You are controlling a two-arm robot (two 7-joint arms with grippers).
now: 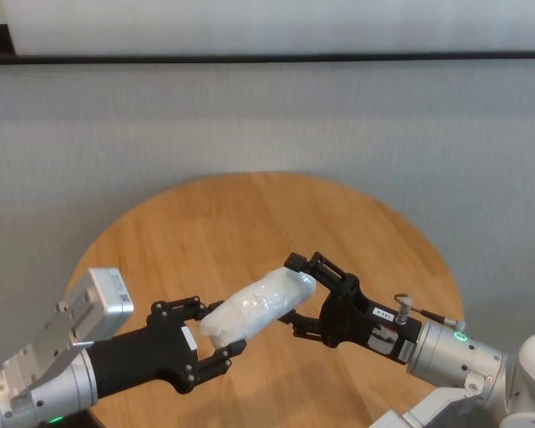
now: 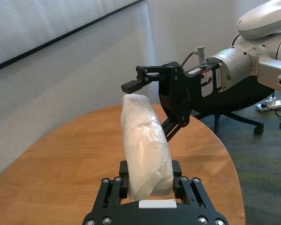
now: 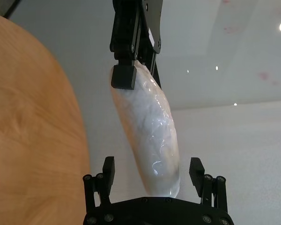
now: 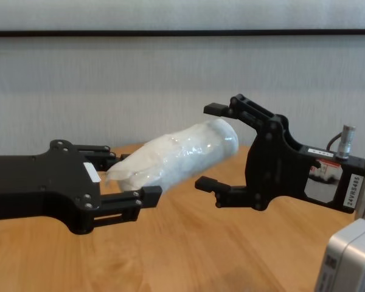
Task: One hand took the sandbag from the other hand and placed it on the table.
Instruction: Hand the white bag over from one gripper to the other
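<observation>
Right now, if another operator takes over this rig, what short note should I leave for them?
Left gripper: shut on one end of the sandbag, holding it in the air above the table.
Right gripper: open, jaws standing around the bag's other end, not yet closed on it.
Done: bag lifted and presented for the handover.
Left: close the right gripper, release the left one, then place the bag on the table.
</observation>
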